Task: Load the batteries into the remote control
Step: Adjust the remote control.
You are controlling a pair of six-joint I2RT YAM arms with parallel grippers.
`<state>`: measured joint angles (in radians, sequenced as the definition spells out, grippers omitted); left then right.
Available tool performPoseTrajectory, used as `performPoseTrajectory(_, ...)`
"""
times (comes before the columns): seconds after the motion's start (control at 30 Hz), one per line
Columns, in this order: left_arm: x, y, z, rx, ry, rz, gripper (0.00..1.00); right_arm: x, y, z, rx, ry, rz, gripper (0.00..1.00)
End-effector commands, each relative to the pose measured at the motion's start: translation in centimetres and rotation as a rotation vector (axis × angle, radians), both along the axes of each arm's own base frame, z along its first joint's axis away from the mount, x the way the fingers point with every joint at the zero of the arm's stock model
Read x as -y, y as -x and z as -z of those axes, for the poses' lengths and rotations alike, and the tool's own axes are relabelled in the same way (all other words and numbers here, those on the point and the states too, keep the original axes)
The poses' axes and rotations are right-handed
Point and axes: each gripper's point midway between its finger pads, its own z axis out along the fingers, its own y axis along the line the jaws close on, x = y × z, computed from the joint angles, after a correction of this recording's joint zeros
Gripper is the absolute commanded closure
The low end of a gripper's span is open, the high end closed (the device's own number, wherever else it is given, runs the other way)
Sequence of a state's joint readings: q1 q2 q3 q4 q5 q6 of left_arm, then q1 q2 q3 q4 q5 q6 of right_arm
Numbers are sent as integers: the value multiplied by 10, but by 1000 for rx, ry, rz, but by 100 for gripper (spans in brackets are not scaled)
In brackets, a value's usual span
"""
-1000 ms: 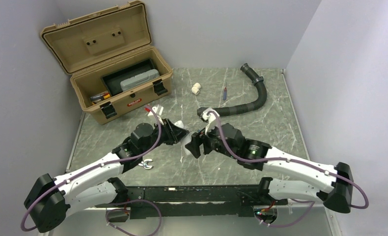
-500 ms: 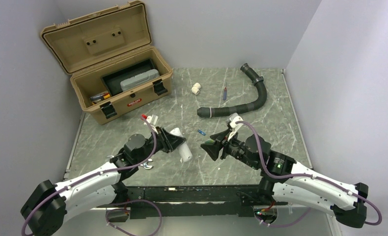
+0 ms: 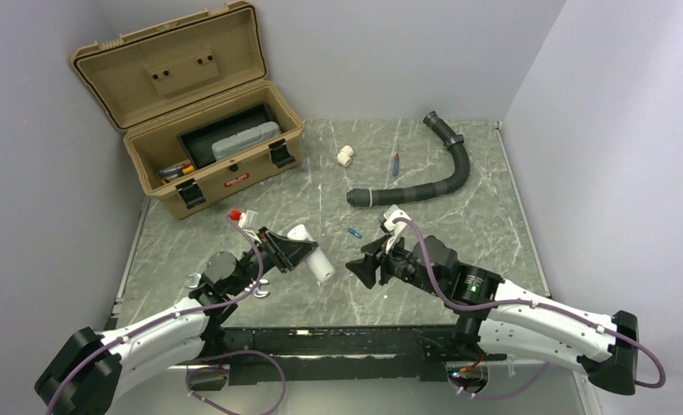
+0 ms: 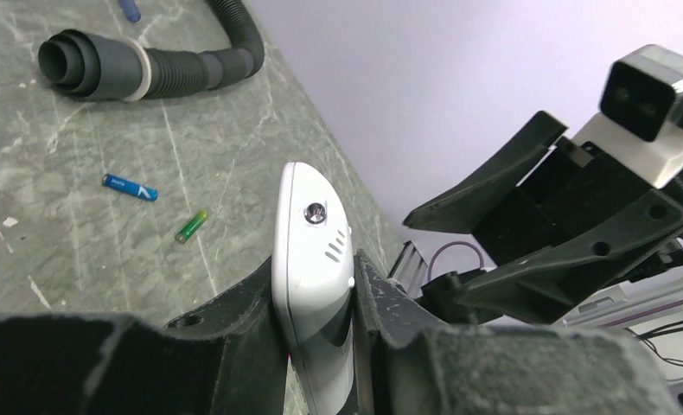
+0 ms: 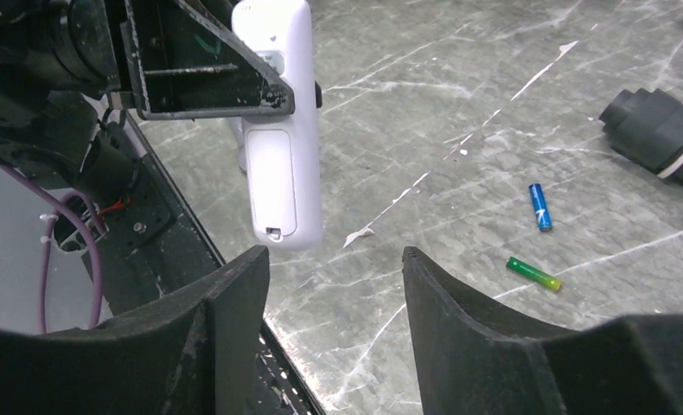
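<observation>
We have the small white rectangular plastic remote control (image 5: 284, 164) clamped between the fingers of the left gripper (image 3: 296, 249), lifted clear of the grey marbled worktop (image 3: 459, 225) with one end sticking out past the fingertips. The right gripper (image 5: 334, 268) faces it with its fingers apart and nothing between them.

The tiny slim blue battery (image 5: 539, 207) and the tiny slim green battery (image 5: 533, 273) lie loose on the worktop near each other but not touching, beyond the remote control and short of the black corrugated hose (image 3: 446, 169).

We judge the remote control to be light, stiff and smooth, so a grip across its narrow sides should hold, though a hard squeeze could make the glossy shell slide. The side facing the right wrist camera shows an outlined panel with a small catch at its free end, which we take for the battery door; that is where we would work.

The batteries look light, rigid and apt to roll, and they lie flat on a hard surface, so we would pinch each across its middle.

The blue battery carries pale lettering and the tan plastic toolbox (image 3: 256, 170) a red label; both are too small for us to read.
</observation>
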<state>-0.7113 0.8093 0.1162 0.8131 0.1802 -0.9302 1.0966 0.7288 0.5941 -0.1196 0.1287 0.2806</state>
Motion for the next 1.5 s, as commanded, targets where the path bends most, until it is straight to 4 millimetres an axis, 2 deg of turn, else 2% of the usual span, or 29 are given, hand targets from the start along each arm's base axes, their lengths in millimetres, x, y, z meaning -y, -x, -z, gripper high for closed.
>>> performPoseTrajectory(0.0,-5,5,-36,108,110,10,100,-17,2,-15,6,-85,-41,37)
performPoseTrajectory(0.1,-10,1,-33,89,123,-10,97,-23,2,-16,-12,-109,-42,34)
performPoseTrajectory(0.2,-11,-2,-28,55,117,-15,100,-30,3,-17,-16,-128,-61,28)
performPoseTrajectory(0.37,-11,-17,-1,-138,56,-55,100,-40,1,-10,-35,-84,-77,23)
performPoseTrajectory(0.63,-5,-19,2,-198,-40,-31,100,-40,1,-3,41,-27,-117,23)
performPoseTrajectory(0.73,-3,-21,6,-222,-74,-29,100,-42,2,-7,49,-37,-128,21)
performPoseTrajectory(0.87,0,-25,12,-274,-129,-31,100,-56,2,-10,-13,-95,-128,8)
performPoseTrajectory(1.0,2,-31,16,-315,-179,-42,100,-75,-3,-8,-102,-131,-104,4)
performPoseTrajectory(1.17,5,-33,12,-320,-184,-41,100,-93,-13,10,-178,-74,-67,3)
performPoseTrajectory(1.47,7,-30,12,-322,-170,-28,100,-102,-24,35,-249,-25,4,4)
